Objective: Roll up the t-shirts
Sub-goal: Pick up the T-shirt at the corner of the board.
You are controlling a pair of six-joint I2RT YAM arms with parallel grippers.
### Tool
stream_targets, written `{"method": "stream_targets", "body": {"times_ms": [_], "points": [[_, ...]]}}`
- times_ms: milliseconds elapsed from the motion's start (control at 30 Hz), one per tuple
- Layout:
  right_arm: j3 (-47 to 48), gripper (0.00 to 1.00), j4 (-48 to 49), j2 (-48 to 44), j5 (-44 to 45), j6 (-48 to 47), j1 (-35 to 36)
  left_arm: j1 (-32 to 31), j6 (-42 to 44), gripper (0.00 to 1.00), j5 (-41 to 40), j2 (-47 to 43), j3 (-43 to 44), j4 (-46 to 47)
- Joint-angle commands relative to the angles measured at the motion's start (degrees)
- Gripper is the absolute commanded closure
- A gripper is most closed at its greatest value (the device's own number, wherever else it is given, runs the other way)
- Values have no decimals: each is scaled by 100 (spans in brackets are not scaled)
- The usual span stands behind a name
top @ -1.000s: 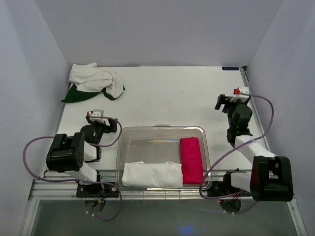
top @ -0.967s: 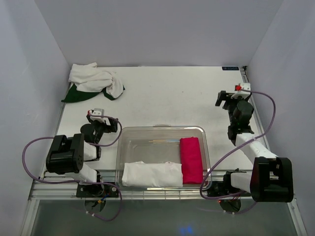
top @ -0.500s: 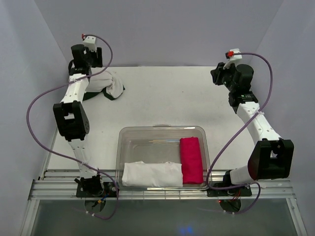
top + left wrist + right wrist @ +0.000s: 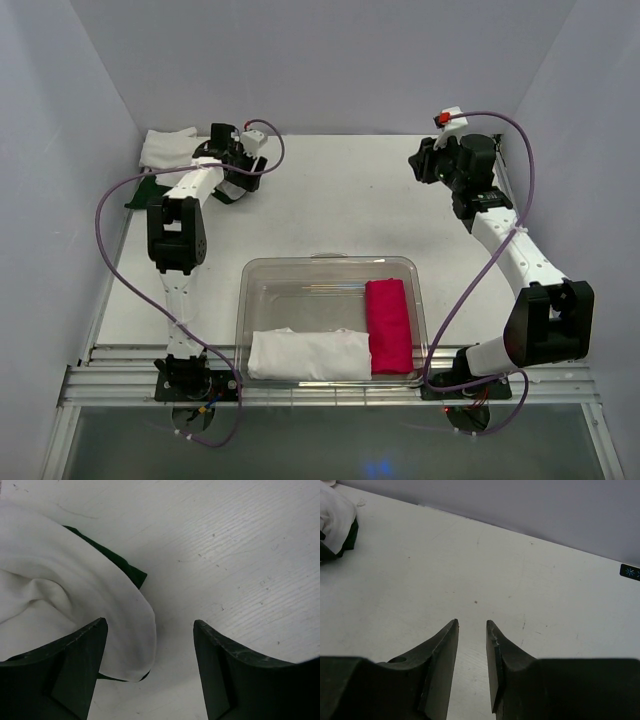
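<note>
- The t-shirts [image 4: 160, 155] lie heaped at the upper left of the overhead frame, the white tee [image 4: 172, 143] crumpled over the dark green tee [image 4: 140, 191], neither yet rolled.
- The left gripper [image 4: 238, 160] hangs over the heap's right edge, jaws wide apart and empty. In its wrist view one finger is above the white hem [image 4: 50, 605] and the other above bare bench [image 4: 240, 555], apparently lined up to pinch that edge.
- The right gripper [image 4: 422, 162] hovers at upper right, well apart from the cloth, its jaws parted only by a narrow gap with nothing between. It looks ready to help spread the cloth.
- A clear bin [image 4: 250, 300] at lower centre holds a pink roll [image 4: 388, 325] beside a white bundle [image 4: 310, 355], likely the place for finished rolls.
</note>
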Motion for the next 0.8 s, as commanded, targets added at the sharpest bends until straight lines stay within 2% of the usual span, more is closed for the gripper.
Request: {"method": "stream_targets", "body": {"times_ms": [0, 33, 133, 233, 267, 300, 333, 433, 567, 633, 700, 767], "points": [[113, 65, -50, -160, -25, -15, 70, 86, 110, 20, -104, 69, 60, -206], [157, 65, -68, -151, -33, -15, 79, 86, 93, 21, -183, 166, 69, -215], [157, 64, -33, -160, -34, -24, 87, 69, 84, 34, -420, 333, 139, -250], [192, 64, -24, -168, -25, -15, 96, 60, 84, 67, -859, 465, 245, -268], [201, 64, -24, -177, -16, -15, 96, 60, 101, 82, -965, 483, 254, -259], [201, 64, -7, -203, -16, -24, 96, 60, 110, 91, -1096, 483, 245, -241], [201, 64, 11, -221, 10, -32, 105, 60, 136, 95, -1106, 492, 245, -233], [218, 64, 63, -282, 45, -50, 105, 60, 41, 100, -949, 448, 394, -162], [376, 64, 2, -300, 45, -15, 105, 51, -565, 100, 16, 229, 1550, 22], [569, 65, -68, -274, 19, 38, 105, -89, -768, 100, 560, 62, 1975, 250], [727, 66, -191, -239, -95, 64, 96, -386, -743, 100, 651, -122, 2344, 609], [956, 68, -252, -213, -192, 64, 105, -607, -620, 100, 756, -535, 2311, 926]]}}
